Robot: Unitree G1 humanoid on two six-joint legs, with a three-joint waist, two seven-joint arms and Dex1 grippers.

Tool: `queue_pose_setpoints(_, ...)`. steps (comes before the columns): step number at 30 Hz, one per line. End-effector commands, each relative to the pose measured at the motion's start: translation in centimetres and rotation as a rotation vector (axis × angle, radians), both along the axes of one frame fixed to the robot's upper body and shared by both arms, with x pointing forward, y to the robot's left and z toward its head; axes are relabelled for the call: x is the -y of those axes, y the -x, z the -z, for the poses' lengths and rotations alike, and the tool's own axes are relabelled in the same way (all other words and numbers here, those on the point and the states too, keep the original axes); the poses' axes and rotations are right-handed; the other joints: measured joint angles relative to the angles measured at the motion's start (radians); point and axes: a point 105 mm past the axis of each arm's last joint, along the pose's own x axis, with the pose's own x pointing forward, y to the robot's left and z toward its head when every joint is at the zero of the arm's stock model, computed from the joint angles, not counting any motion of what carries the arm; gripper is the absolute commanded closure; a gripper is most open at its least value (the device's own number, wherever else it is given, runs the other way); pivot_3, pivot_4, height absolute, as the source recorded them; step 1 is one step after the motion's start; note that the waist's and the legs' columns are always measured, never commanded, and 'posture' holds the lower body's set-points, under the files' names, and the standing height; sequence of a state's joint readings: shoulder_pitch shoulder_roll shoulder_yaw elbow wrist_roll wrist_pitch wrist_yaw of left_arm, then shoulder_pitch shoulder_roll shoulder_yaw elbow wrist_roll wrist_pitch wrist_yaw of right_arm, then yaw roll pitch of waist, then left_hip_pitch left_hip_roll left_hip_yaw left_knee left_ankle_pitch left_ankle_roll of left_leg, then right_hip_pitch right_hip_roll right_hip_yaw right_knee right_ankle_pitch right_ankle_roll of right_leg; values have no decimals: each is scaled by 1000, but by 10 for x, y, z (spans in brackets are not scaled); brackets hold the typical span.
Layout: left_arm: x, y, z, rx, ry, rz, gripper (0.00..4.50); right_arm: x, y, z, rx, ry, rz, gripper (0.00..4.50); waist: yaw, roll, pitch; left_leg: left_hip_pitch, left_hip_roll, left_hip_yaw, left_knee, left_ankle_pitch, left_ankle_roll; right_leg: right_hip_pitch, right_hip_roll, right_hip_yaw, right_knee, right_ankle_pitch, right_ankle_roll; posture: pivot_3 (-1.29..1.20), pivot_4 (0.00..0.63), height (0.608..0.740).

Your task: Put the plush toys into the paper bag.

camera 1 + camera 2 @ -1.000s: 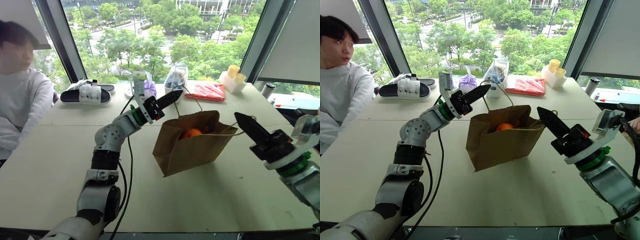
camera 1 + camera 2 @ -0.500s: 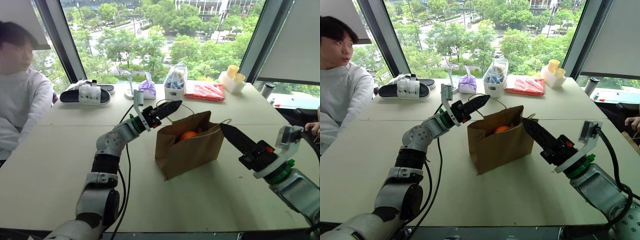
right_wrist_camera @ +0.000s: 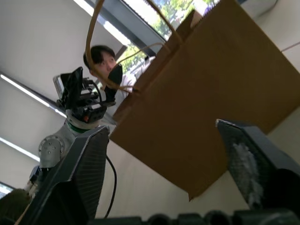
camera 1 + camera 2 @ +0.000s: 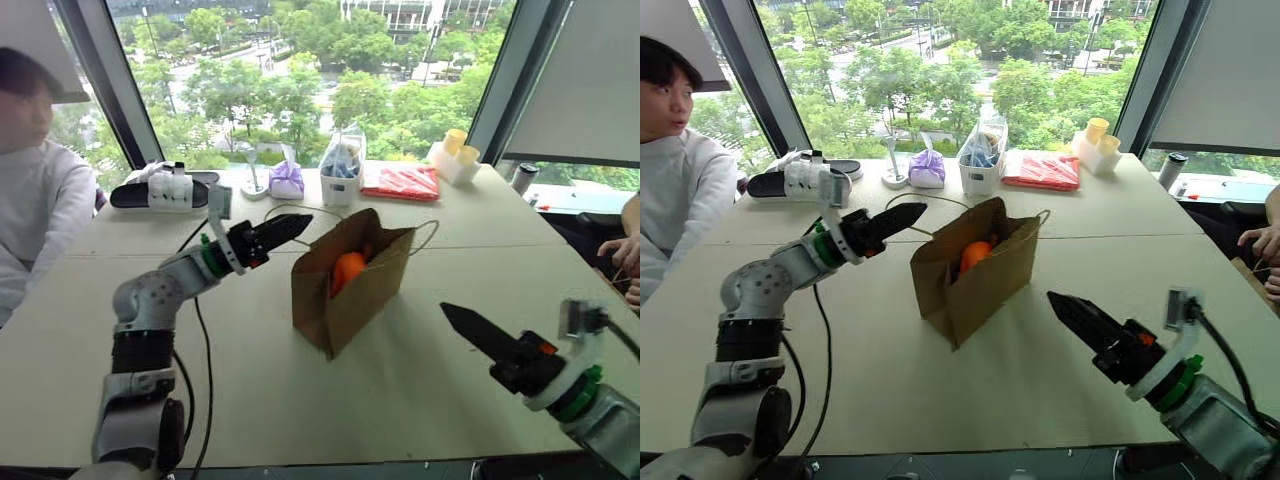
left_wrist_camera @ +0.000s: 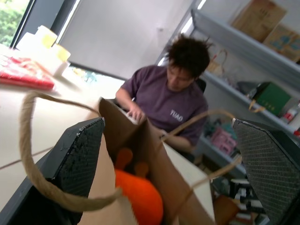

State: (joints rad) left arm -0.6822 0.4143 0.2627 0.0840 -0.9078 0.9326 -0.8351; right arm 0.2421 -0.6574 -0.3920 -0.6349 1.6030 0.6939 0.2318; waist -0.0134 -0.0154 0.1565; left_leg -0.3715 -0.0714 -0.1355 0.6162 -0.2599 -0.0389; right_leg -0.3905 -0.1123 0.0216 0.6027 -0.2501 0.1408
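Paper bag (image 4: 350, 280) stands upright at centre of the pale table (image 4: 420, 390), mouth open, orange plush toy (image 4: 347, 270) sitting inside just below the rim; the green toy cannot be made out from any angle. Head views: left gripper (image 4: 283, 228) in mid-air left of the bag near its cord handle, right gripper (image 4: 462, 325) low at lower right, well apart from the bag; neither holds anything. From the head views the finger spread is hard to judge, as each gripper reads as a single dark wedge. The wrist views settle it: left wrist view has its two fingers (image 5: 77, 159) spread wide with the bag mouth, orange toy and a tan cord loop (image 5: 33, 154) between them; right wrist view has its fingers (image 3: 82, 173) wide apart with the bag's plain brown side beyond. Left wrist view alone shows a person in a purple shirt (image 5: 176, 101) and shelving (image 5: 253, 42) behind. Far table edge in the head views: black-and-white sandals (image 4: 165, 188), purple bundle (image 4: 287, 178), clear bag of blue items (image 4: 342, 162), red packet (image 4: 402, 182), yellow cups (image 4: 455, 155). Person in white (image 4: 30, 200) at upper left, cut off by the frame edge; large windows over trees beyond.
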Motion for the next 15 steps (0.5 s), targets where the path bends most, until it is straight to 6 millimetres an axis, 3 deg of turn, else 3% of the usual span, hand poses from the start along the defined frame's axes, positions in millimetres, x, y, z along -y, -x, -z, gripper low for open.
queue_pose_setpoints(1, -7, 8, -7, 35, 8, -17, 0, -22, -3, -5, 51, 8, -71, 2315, 4, 0, 0, 0, 0, -1, 0, 0, 0, 0, 0, 0, 0, 0, 0, 0, 150, 740)
queue_pose_setpoints(5, -1, 3, -2, 50, -25, -46, 0, -36, -11, 6, 38, 53, -125, 4449, 25, -1, 0, -2, -1, -1, 1, 0, 0, 1, -1, -1, -2, 0, 0, 0, 150, 740)
queue_pose_setpoints(12, -8, -3, 21, 102, -191, -119, 0, -40, -34, 18, 41, 149, -114, 4449, 21, -1, 0, -2, -1, 0, 0, 0, 0, 0, -1, -1, -3, 0, 0, 0, 150, 740)
queue_pose_setpoints(15, -6, -12, 11, 128, -155, -157, 0, -43, -42, 19, 48, 159, -124, 4449, 23, -1, 0, -2, -1, 1, -1, 0, -1, -1, 0, -1, -3, 0, -1, 0, 150, 740)
